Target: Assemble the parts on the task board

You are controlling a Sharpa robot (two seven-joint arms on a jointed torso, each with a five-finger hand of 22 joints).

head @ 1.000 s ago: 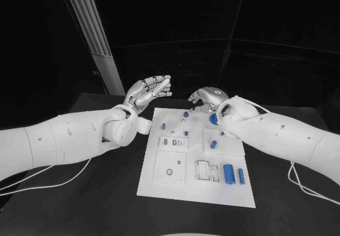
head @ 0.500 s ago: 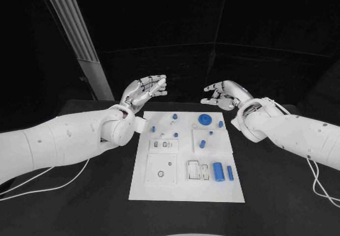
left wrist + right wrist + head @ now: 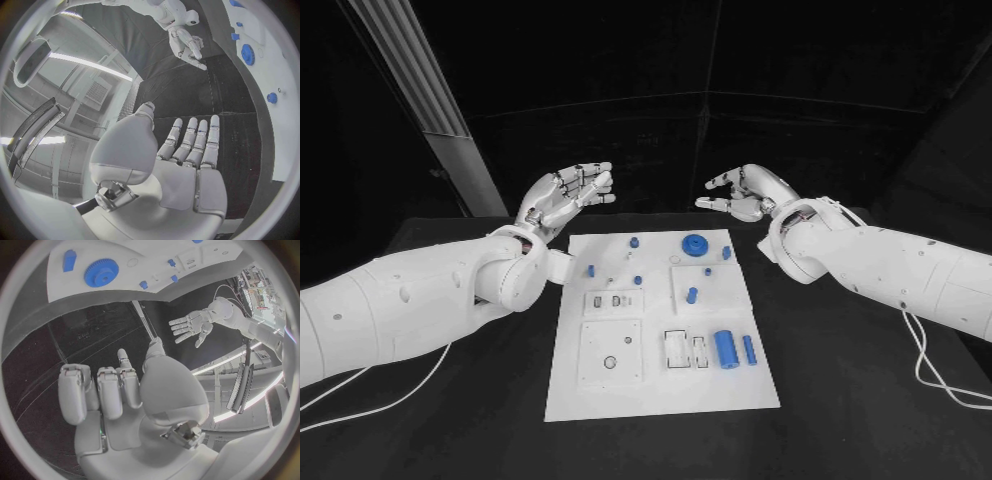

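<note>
The white task board (image 3: 661,390) lies in the middle of the black table. On it are a blue gear (image 3: 694,244), a large blue cylinder (image 3: 727,348) with a thinner one (image 3: 749,348) beside it, and several small blue pegs. My left hand (image 3: 567,195) hovers beyond the board's far left corner, fingers straight and apart, palm bare (image 3: 181,165). My right hand (image 3: 744,190) hovers beyond the far right corner, fingers loosely bent and holding nothing (image 3: 119,400). The gear (image 3: 101,272) and board (image 3: 150,255) lie on its near side.
A grey pillar (image 3: 423,100) stands behind the table at the far left. White cables (image 3: 935,370) trail over the table beside both arms. Bare black table surrounds the board on all sides.
The right hand has lifted off the board's far edge, away from the blue gear, and now hovers behind the board. The camera view has shifted; the left hand stays raised.
</note>
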